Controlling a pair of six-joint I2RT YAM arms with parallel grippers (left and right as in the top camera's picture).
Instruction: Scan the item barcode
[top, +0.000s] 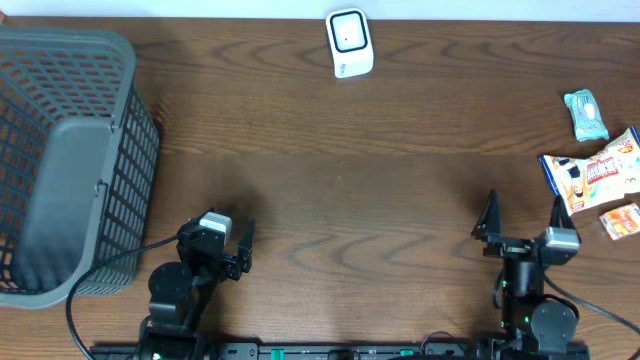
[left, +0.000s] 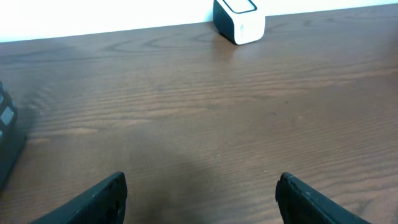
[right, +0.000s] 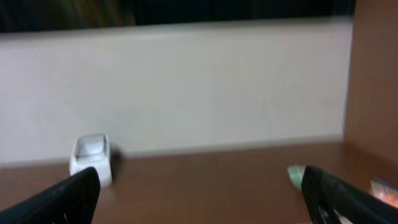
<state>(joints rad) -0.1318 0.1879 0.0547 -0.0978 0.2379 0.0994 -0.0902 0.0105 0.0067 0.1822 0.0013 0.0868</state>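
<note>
A white barcode scanner (top: 349, 43) stands at the back middle of the table; the scanner (left: 239, 20) shows at the top of the left wrist view and the scanner (right: 91, 158) low left in the blurred right wrist view. Several packaged items lie at the right edge: a teal packet (top: 585, 114), a blue and orange snack bag (top: 596, 172) and a small orange pack (top: 621, 220). My left gripper (top: 236, 245) is open near the front left, with nothing in it. My right gripper (top: 524, 215) is open at the front right, empty, left of the items.
A grey mesh basket (top: 66, 160) fills the left side of the table, just left of my left arm. Bare brown wood lies between the arms and the scanner. A pale wall (right: 186, 87) runs behind the table's far edge.
</note>
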